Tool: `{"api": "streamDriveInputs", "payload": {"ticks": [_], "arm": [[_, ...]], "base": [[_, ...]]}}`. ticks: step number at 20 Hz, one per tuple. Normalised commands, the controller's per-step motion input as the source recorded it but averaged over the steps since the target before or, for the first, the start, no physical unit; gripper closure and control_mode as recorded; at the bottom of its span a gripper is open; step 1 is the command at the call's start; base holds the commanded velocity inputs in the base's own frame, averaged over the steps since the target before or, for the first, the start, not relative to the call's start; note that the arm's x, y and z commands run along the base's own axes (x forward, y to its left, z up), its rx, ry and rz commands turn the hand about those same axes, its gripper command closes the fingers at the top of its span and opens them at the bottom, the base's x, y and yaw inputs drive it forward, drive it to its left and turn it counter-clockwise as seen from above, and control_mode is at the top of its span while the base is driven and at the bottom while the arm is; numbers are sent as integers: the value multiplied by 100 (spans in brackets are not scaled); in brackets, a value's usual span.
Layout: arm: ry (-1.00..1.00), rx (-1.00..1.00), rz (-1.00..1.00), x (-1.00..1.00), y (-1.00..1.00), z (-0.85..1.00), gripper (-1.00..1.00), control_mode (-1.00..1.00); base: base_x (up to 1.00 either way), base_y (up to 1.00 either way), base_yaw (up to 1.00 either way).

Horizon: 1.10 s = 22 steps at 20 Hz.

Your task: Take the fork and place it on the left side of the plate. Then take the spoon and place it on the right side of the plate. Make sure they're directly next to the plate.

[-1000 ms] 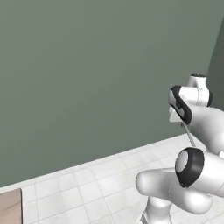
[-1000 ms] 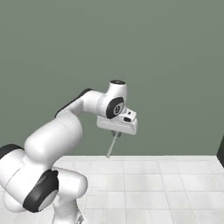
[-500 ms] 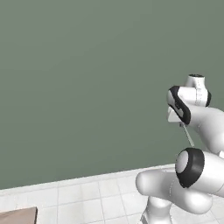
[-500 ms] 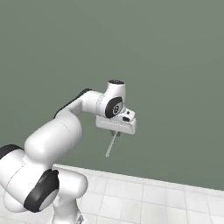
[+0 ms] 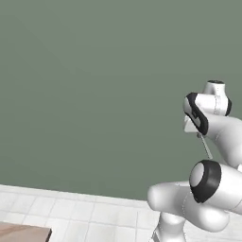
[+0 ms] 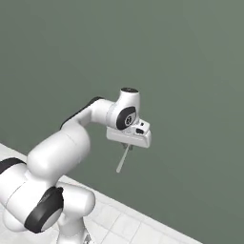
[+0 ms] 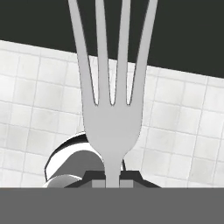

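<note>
The robot arm holds its tool [image 6: 127, 146] raised in the air before a plain grey-green wall. The tool is clamped on the handle of the fork [image 7: 113, 87], which hangs below it, handle end pointing down toward a pale tiled floor [image 7: 35, 109]. A brown counter corner [image 5: 23, 233] sits low at the left.

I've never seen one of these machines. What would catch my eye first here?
Probably the fork: in the hand view its four pale tines fan up large against a white tiled floor. In the right base view it hangs, tilted, from the shut gripper of a white arm, held up before a plain grey-green wall.
</note>
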Motion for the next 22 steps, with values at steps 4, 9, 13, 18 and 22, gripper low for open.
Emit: {"api": "streamDriveInputs", "payload": {"ticks": [4,9,13,18,22], "arm": [[0,0,0,0,0,0,100,100],[0,0,0,0,0,0,100,100],[0,0,0,0,0,0,100,100],[0,0,0,0,0,0,100,100],[0,0,0,0,0,0,100,100]], "base": [[64,-7,55],[63,-5,55],[58,-5,59],[60,-4,56],[65,-1,52]]}}
